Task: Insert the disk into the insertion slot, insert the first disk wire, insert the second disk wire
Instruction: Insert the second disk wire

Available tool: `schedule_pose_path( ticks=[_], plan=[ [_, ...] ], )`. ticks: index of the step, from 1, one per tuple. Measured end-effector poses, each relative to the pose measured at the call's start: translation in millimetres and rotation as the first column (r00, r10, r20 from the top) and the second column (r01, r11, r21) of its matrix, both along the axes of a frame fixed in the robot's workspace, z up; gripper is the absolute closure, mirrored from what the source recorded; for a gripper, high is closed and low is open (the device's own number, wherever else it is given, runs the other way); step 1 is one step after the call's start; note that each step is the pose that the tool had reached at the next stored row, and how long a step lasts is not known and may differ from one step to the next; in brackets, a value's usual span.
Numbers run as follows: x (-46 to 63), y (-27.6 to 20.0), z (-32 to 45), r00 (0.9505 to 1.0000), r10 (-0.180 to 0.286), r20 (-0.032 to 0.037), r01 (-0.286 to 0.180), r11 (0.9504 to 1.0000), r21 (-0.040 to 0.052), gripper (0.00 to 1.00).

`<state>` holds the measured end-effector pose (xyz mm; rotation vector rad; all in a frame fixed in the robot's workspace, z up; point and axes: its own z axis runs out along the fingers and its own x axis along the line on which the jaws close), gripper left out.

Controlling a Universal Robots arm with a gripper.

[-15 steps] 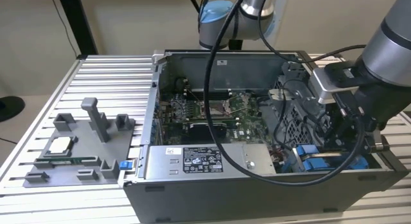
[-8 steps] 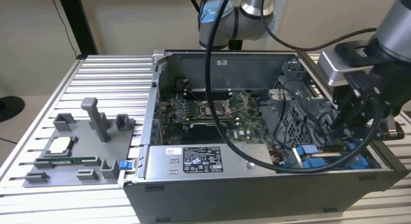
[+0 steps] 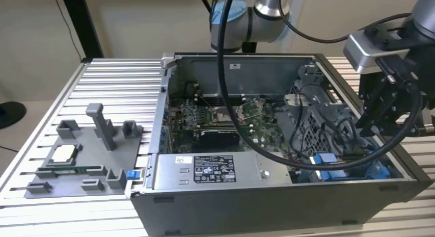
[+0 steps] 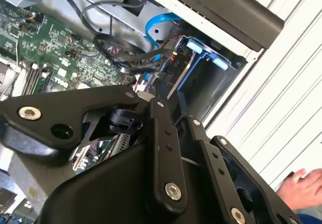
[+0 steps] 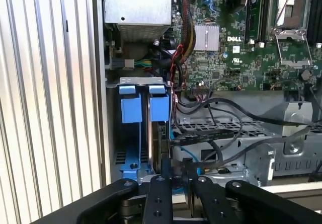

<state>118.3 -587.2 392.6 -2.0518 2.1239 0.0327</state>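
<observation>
The black multi-link gripper (image 5: 168, 191) of the robot arm hangs over the corner of the open grey metal computer case (image 3: 272, 196) where the drive bays sit. Its fingers are parted and not closed on anything.

Directly beyond the gripper in the first wrist view, the disk (image 5: 160, 133), a thin silver-grey drive seen edge-on with a bright blue plastic clip at its end, stands upright inside the insertion slot (image 5: 132, 158), a narrow grey bay with blue plastic rails. It appears seated, held on edge because the bay takes it that way.

Just beside the disk, a tangle of black cables (image 5: 221, 133) crosses a perforated grey metal cage (image 5: 241, 138). Which of these are the disk wires, and whether either is plugged in, cannot be made out.

Farther from the gripper lie the green circuit board (image 5: 241, 48) and the grey labelled power-supply box (image 3: 211, 170). A person's hand (image 4: 304, 186), cut off at the frame edge, rests on the ribbed aluminium table (image 4: 282, 98) outside the case.
</observation>
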Motion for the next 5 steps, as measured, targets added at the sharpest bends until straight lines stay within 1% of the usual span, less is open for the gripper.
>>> schedule_pose_path(
  ticks=[5],
  plan=[
    [-0.1,0.0,0.5,1.0,0.0,0.0,0.0,1.0,-0.0003,0.0]
  ],
)
